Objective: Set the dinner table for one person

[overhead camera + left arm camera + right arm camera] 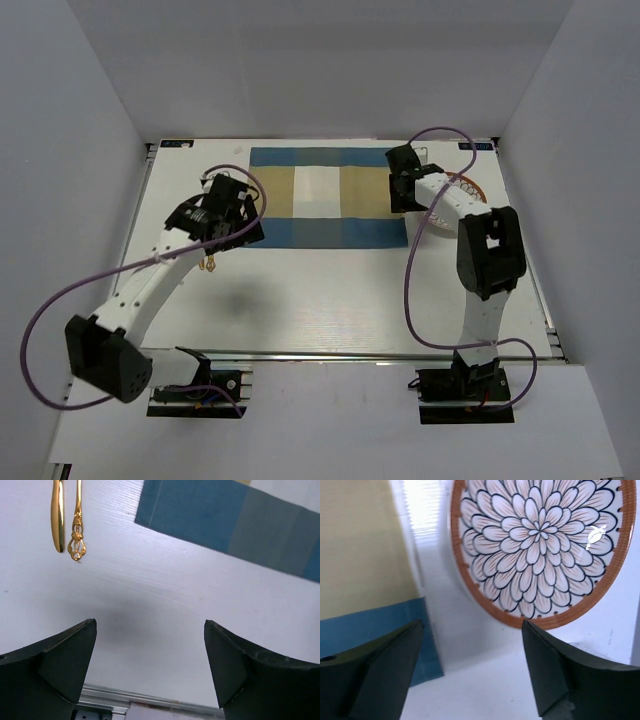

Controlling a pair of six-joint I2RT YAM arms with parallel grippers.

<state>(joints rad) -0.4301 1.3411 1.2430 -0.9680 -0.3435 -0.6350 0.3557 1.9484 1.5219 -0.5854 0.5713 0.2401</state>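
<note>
The dinner table (320,300) is a white tabletop with metal rails. My left gripper (232,228) hovers over its left side, open and empty (150,623). Two gold cutlery pieces (210,264) lie on the table just near of it; in the left wrist view a plain handle (57,515) and an ornate handle (76,535) show at the top left. My right gripper (405,192) is open and empty (472,624) between the placemat and a flower-patterned plate with an orange rim (540,545). My right arm mostly hides the plate (472,190) in the top view.
A blue-and-tan striped placemat (325,198) lies flat at the back centre; its corner shows in the left wrist view (225,520) and its right edge in the right wrist view (365,560). The near rail (130,700) shows under my left fingers. White walls enclose the table.
</note>
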